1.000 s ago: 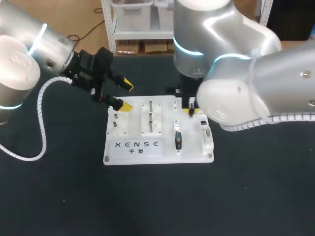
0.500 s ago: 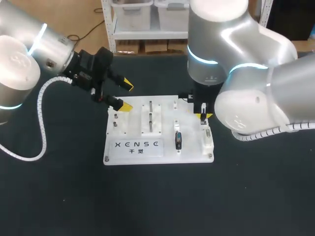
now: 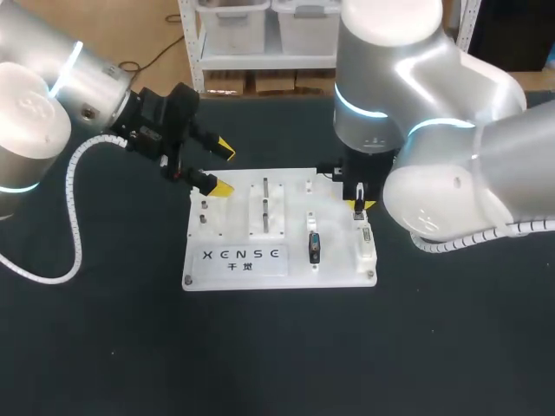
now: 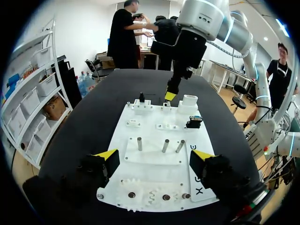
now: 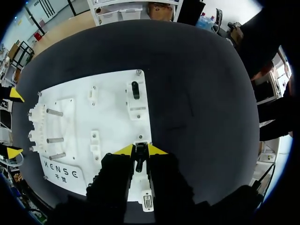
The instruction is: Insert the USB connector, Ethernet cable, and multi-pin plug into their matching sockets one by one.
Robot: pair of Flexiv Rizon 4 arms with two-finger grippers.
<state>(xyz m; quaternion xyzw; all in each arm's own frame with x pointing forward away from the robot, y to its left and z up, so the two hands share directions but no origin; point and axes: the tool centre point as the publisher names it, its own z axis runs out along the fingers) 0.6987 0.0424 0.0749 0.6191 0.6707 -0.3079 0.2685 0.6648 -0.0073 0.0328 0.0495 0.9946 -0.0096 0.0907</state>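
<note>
white board (image 3: 234, 260) mid table (image 3: 104, 347) | left gripper (image 4: 154, 157) spread wide over board's far-left corner | right gripper (image 5: 138, 151) pinches dark plug (image 5: 139, 161) at board's right edge | advice: keep plug square to socket block (image 3: 366, 247), press straight, slowly

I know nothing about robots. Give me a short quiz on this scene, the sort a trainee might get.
1. True or false: the left gripper is open and holds nothing.
2. The right gripper hangs over which part of the white board? A: its right side. B: its middle. C: its left side.
3. How many upright metal pins stand in a row on the board just ahead of the left gripper?

Key: 1 true; 2 A; 3 three.
</note>
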